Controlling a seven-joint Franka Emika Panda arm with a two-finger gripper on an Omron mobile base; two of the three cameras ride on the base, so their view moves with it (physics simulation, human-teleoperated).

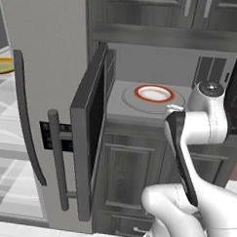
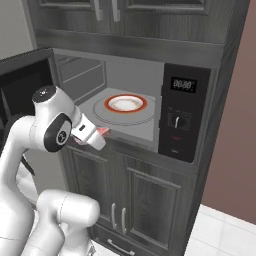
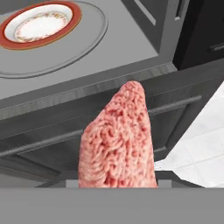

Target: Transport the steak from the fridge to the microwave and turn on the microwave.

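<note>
The steak (image 3: 118, 144), a pinkish-red slab, stands up from the bottom of the hand view, and my gripper (image 2: 99, 135) is shut on it. The steak (image 2: 103, 131) shows as a small pink patch at the hand's tip, just in front of the microwave's (image 2: 150, 75) front sill and outside the cavity. The microwave door (image 1: 90, 134) is swung wide open to the left. Inside lies the red-ringed white turntable plate (image 3: 41, 24) (image 1: 153, 93) (image 2: 125, 104), with nothing on it. The fridge (image 1: 44, 63) stands left of the microwave.
The control panel (image 2: 180, 115) with its display sits right of the cavity. Dark wood cabinets (image 2: 135, 200) run above and below the microwave. The fridge's long dark handle (image 1: 28, 116) hangs beside the open door, and a yellow plate (image 1: 3, 65) sits at the far left.
</note>
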